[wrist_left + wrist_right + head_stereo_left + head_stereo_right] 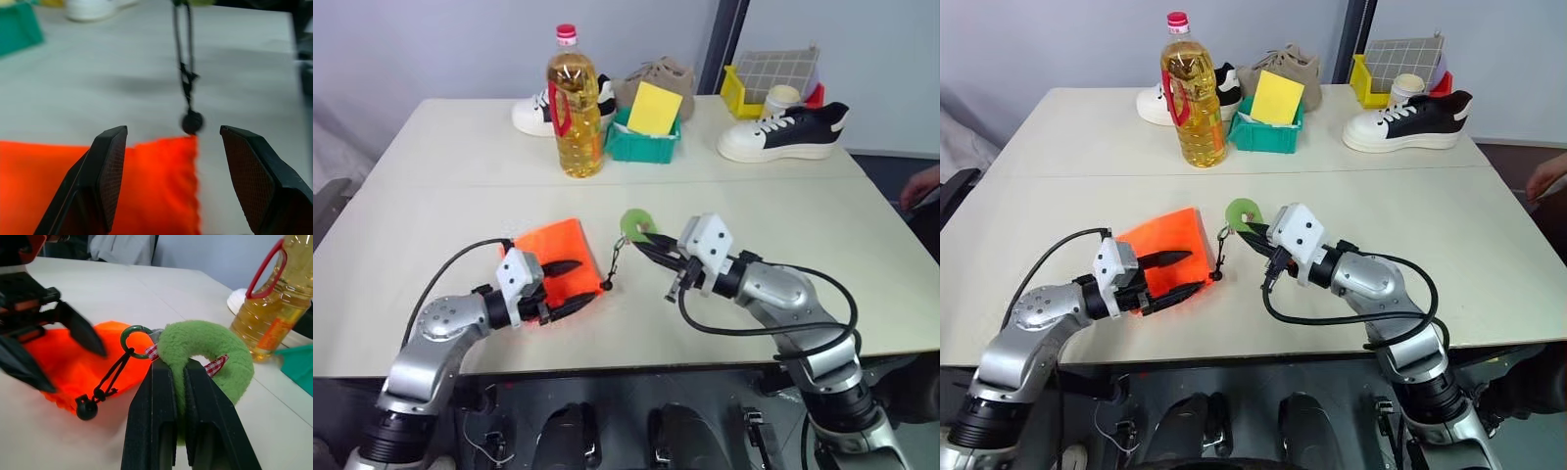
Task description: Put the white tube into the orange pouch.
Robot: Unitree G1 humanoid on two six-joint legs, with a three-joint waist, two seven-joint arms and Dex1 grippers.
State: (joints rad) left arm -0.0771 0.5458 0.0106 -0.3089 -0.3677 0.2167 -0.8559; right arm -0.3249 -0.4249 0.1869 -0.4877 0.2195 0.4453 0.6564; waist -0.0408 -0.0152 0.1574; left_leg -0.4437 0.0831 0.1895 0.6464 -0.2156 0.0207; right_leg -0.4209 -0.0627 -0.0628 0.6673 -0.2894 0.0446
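Observation:
The orange pouch's near right corner is lifted off the table in front of me. My left gripper (580, 283) is open at the pouch's near right corner, where the pouch's gathered edge (161, 181) lies between its fingers without being pinched. From that corner a dark cord (615, 258) with a black bead (192, 121) runs up to a green fuzzy ring (210, 345). My right gripper (174, 369) is shut on this ring and holds it well above the table, to the right of the pouch. The white tube is out of view.
At the back stand a yellow oil bottle (575, 103), a green bin (644, 142) holding a yellow sponge, several shoes (783, 132) and a yellow basket (744, 90). A person's hand (922, 184) shows at the right edge.

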